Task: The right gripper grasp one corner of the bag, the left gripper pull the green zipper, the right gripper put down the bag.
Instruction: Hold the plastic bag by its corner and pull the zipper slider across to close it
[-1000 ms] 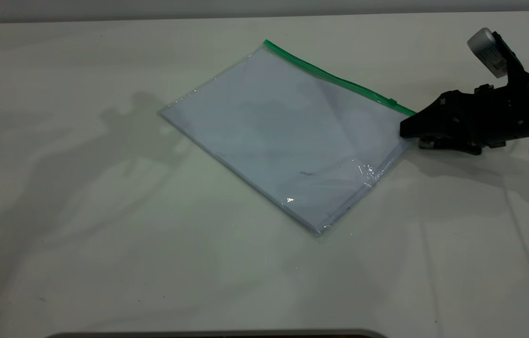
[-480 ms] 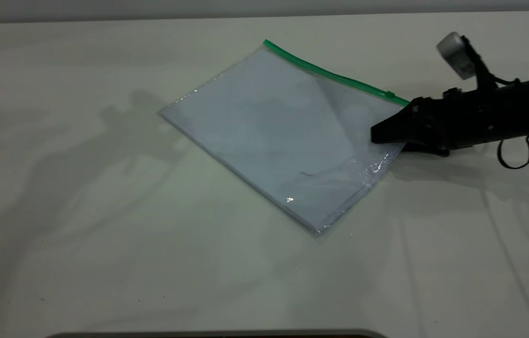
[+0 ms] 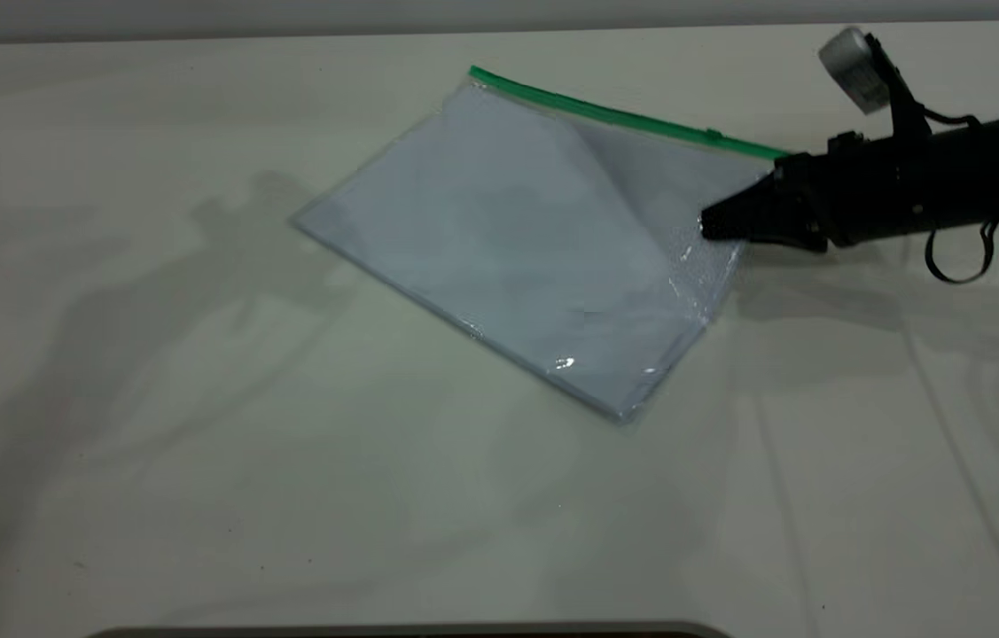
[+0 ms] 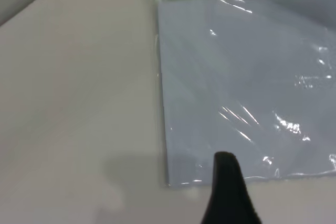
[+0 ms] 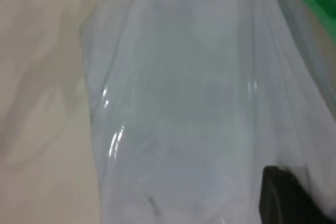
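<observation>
The pale table (image 3: 198, 496) carried the bag (image 3: 499, 230), its green zipper (image 3: 623, 118) along the far edge. The right gripper (image 3: 712, 226) pinched the bag's corner beside the zipper's end, lifting it. A firm, steady hold there seemed best, keeping the zipper taut for the left gripper (image 4: 228, 192), whose opening I could not tell.

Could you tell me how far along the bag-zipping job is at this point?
Early on. The right gripper has clamped the bag at its corner near the green zipper, and that side is lifted off the table. The slider is untouched and the left gripper is out of the exterior view. Pulling the zipper and setting down remain.
</observation>
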Controlling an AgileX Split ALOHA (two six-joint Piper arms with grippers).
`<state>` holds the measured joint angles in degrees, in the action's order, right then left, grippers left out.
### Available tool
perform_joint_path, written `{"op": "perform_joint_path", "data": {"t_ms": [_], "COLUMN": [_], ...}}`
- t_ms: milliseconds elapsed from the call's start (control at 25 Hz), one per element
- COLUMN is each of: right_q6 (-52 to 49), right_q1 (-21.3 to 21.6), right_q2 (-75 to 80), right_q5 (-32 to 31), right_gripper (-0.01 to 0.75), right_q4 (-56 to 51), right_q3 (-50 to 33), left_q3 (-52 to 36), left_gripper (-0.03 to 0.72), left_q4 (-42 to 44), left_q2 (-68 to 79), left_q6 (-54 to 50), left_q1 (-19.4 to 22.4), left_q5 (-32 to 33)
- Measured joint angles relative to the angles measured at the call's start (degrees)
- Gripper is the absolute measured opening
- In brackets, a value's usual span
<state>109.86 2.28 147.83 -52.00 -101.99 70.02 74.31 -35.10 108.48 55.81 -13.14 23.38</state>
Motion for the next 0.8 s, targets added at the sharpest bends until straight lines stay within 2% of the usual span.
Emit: {"op": "perform_joint_path", "data": {"t_ms": [160,320,560,800], "right_q6": [1.3,1.8,2.5,3.8], "right_q1": [0.0,0.0,-1.7,-5.9], "right_q2": [-2.2,-6.6,-10.5,-11.1], "right_q5": [0.0,0.0,0.4,4.5], "right_gripper": [0.036,0.036,0.036,0.036], "right_q4": [1.8,2.5,6.3,11.4], "right_q3": [0.1,0.1,0.1,0.1], "left_q3": [0.4,2.8,9.1,14.1], "left_gripper": [0.568,0.568,0.568,0.568], "left_q4": [-1.9,-9.7,-20.5,-21.9], "left_q2": [0.8,4.9,14.1,20.4], "left_q6": [5.6,15.2,34.1,46.8], "left_q1": [0.0,-0.8,-5.0,-8.9], "left_q5": [1.0,1.4,1.5,1.5]}}
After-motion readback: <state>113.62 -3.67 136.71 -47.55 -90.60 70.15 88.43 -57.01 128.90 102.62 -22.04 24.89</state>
